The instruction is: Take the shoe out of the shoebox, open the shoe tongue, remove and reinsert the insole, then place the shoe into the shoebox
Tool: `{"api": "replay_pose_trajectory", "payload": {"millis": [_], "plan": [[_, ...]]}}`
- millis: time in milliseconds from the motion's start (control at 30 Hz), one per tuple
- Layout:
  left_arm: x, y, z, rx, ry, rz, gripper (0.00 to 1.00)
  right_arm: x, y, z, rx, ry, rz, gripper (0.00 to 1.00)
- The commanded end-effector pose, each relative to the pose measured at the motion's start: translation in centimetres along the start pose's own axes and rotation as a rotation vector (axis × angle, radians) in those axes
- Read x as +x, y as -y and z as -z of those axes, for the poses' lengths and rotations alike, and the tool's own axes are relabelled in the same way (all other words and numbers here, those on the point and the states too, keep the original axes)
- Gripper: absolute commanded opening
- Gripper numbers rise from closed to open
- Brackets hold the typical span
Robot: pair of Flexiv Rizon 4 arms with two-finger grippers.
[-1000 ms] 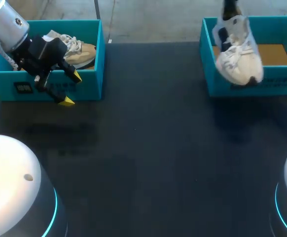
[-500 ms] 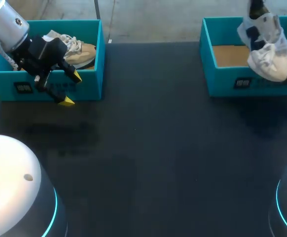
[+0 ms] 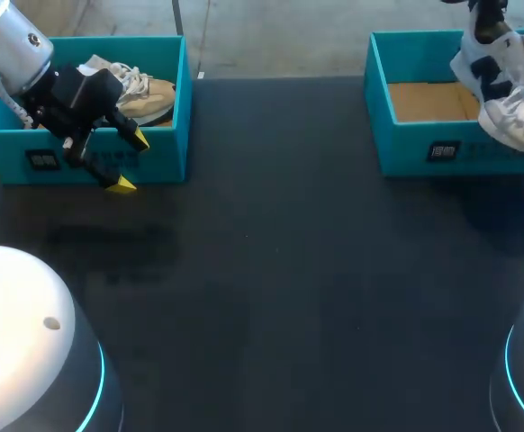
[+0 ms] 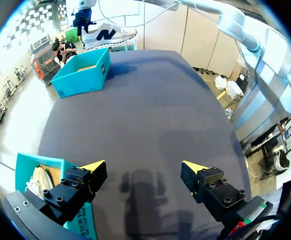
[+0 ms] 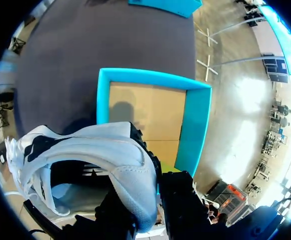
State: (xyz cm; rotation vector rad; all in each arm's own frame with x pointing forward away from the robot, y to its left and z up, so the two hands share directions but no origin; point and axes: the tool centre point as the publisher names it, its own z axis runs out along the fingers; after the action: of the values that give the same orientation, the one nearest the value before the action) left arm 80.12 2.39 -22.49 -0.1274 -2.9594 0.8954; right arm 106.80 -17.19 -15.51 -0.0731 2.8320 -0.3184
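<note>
Head view: white shoe (image 3: 507, 90) hangs in air over the R end of the right shoebox (image 3: 424, 153). Long axis steep, heel up, toe down & toward the box's front-right corner. Right gripper (image 5: 153, 212) pinches the heel rim, shoe clamped betw. its dark fingers. Left gripper (image 3: 131, 162) spread wide, nothing in it, just in front of left shoebox (image 3: 167, 157) w/ tan shoe (image 3: 145, 94) inside. Vs 1 s ago: white shoe has shifted right along the box; left arm same.
</note>
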Motion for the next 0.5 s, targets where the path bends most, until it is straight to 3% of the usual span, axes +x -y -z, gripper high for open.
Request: {"api": "replay_pose_trajectory", "payload": {"millis": [33, 267, 500], "plan": [[0.1, 0.0, 0.0, -0.002, 0.001, 0.000, 1.00, -0.1, 0.1, 0.1, -0.001, -0.001, 0.000, 0.00], [0.1, 0.0, 0.0, -0.002, 0.001, 0.000, 1.00, -0.1, 0.1, 0.1, -0.001, -0.001, 0.000, 0.00], [0.1, 0.0, 0.0, -0.002, 0.001, 0.000, 1.00, -1.0, 2.9, -1.6, 0.017, -0.037, -0.049, 0.00]]}}
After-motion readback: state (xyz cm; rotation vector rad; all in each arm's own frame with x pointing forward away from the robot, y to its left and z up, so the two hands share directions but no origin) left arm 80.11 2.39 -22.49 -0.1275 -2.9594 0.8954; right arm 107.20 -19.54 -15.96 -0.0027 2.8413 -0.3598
